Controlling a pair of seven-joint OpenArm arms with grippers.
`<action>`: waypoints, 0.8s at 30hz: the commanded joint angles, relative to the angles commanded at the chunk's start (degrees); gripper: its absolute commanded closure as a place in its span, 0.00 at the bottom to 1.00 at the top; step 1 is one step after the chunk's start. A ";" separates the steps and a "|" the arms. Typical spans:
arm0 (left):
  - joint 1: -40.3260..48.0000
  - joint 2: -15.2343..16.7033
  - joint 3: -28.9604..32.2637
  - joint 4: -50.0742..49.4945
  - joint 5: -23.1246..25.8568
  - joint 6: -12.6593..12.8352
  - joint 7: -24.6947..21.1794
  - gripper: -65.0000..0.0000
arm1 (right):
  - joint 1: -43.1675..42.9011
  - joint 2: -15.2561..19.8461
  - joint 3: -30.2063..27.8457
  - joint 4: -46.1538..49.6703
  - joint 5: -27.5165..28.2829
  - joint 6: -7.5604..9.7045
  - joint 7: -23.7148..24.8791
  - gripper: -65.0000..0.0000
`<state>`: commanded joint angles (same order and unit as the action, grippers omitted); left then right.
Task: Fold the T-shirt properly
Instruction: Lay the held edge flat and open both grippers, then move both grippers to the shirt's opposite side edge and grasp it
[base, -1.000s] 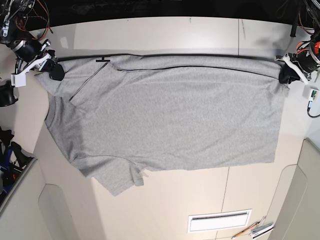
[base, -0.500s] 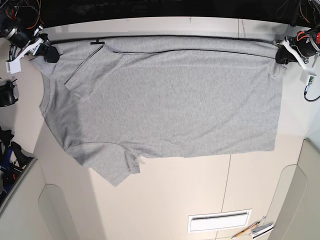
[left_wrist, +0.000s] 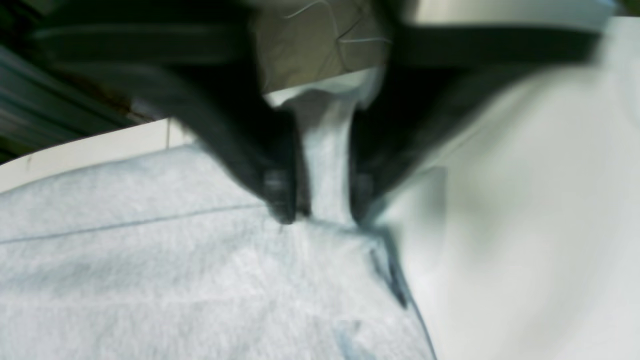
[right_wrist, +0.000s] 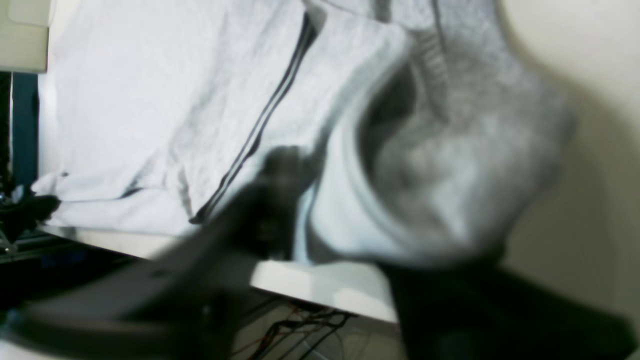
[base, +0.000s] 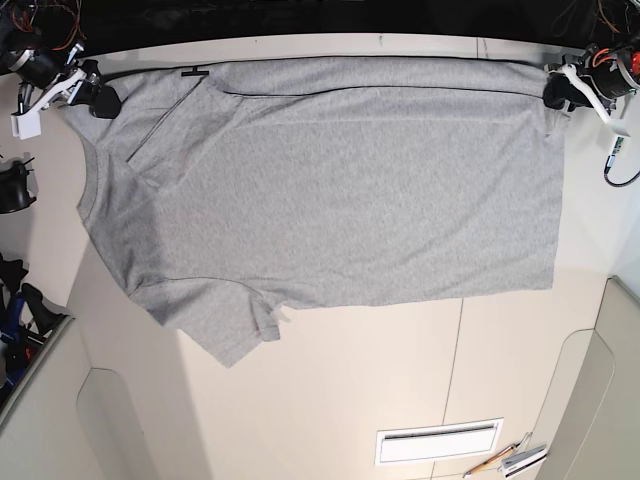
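Nearest my left wrist camera, my left gripper (left_wrist: 320, 210) has its two black fingers (left_wrist: 272, 165) pressed together on a narrow pinch of the large heather-grey short-sleeved cotton T-shirt (left_wrist: 165, 280); a strip of pale fabric rises between them, and a stitched hem line runs across the cloth below. Beside the cloth lies the bare cream table surface (left_wrist: 525, 225), blurred.

Nearest my right wrist camera, my right gripper (right_wrist: 300, 235) holds a bunched fold of the same grey fabric: one dark finger (right_wrist: 275, 200) lies against the fold and the other dark mass sits under it, so the fingers are clamped on the cloth. Past the bunch, the ribbed crew neck (right_wrist: 430, 60) and a dark double seam line show, and the flat body of the garment stretches away.

In the base view, the T-shirt (base: 340, 190) lies spread, plain side up, across the far half of the cream table (base: 380, 380). My right gripper (base: 98, 98) grips the far corner by the shoulder, on that view's left. My left gripper (base: 556, 92) grips the far hem corner on that view's right. The far edge between them is pulled into a straight line along the table's back edge. The near sleeve (base: 225, 325) lies flat, pointing toward the table's front.
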<state>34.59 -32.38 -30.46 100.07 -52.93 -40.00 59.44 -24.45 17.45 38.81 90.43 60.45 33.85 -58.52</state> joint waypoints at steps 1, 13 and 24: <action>0.00 -0.02 0.00 0.00 0.00 0.00 0.02 0.60 | 0.00 0.00 0.74 0.00 0.02 0.00 0.00 0.66; -4.09 -1.90 -6.36 0.00 -1.73 0.00 -1.36 0.44 | 14.40 2.73 12.13 0.00 -2.89 0.00 3.02 0.66; -12.85 -1.92 -8.09 -1.29 -0.83 0.00 -5.44 0.36 | 33.75 4.74 -2.14 -10.40 -19.02 -2.19 15.15 0.46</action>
<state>21.74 -34.30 -38.54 98.78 -53.76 -40.00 54.00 9.30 22.20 36.67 80.03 41.43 31.66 -43.38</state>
